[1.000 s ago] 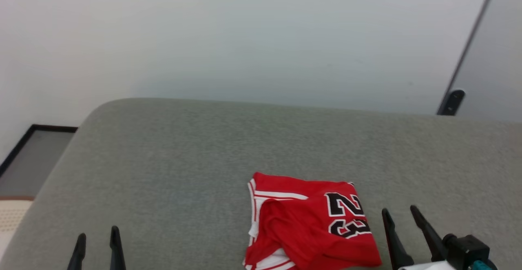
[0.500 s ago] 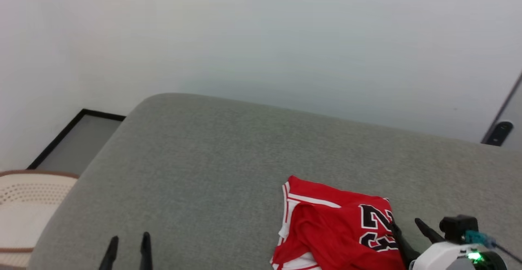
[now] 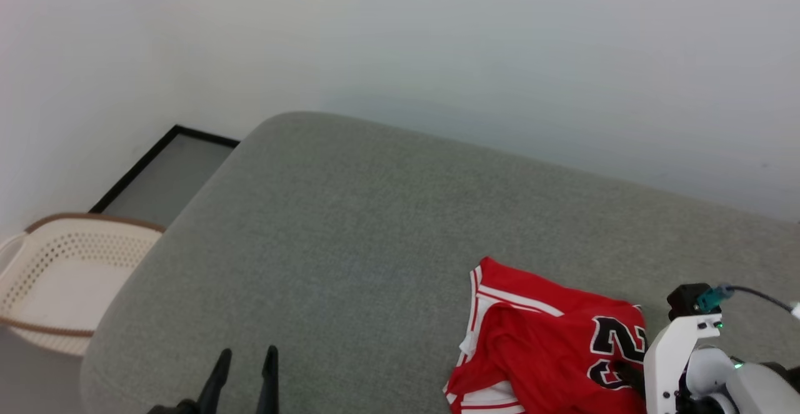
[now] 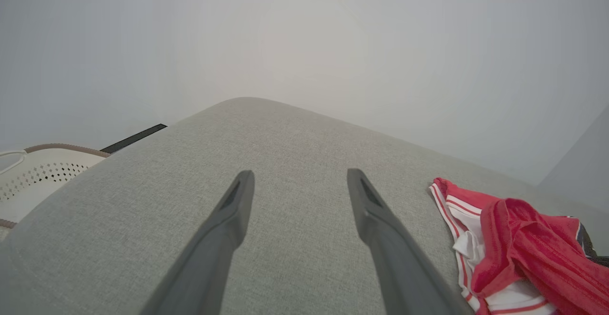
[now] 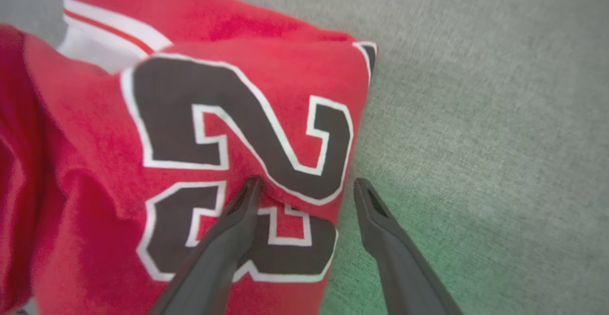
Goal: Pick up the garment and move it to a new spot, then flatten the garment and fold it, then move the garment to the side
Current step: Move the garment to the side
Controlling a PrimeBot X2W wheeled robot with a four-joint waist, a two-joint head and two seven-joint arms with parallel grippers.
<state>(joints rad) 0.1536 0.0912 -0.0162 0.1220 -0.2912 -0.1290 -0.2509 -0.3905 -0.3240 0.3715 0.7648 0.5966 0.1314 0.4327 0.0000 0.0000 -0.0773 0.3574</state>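
Note:
The garment (image 3: 537,345) is a red shirt with white striped trim and a black "23", lying bunched at the near right of the grey cushioned surface (image 3: 375,214). In the right wrist view my right gripper (image 5: 307,184) stands open over the garment's (image 5: 95,129) right edge. One fingertip (image 5: 250,189) rests at the number and the other hangs above bare grey fabric. The right arm's white wrist (image 3: 681,351) hides most of those fingers in the head view. My left gripper (image 3: 245,364) is open and empty at the near left, well apart from the garment (image 4: 514,239).
A cream perforated basket (image 3: 62,270) stands on the floor off the surface's left edge, also seen as the basket (image 4: 38,172) in the left wrist view. A dark-framed panel (image 3: 162,176) lies behind it. A pale wall rises beyond the far edge.
The head camera has swung left, bringing the basket into view. My right gripper has moved from beside the garment to over its numbered right edge, coming down. Both grippers stay open.

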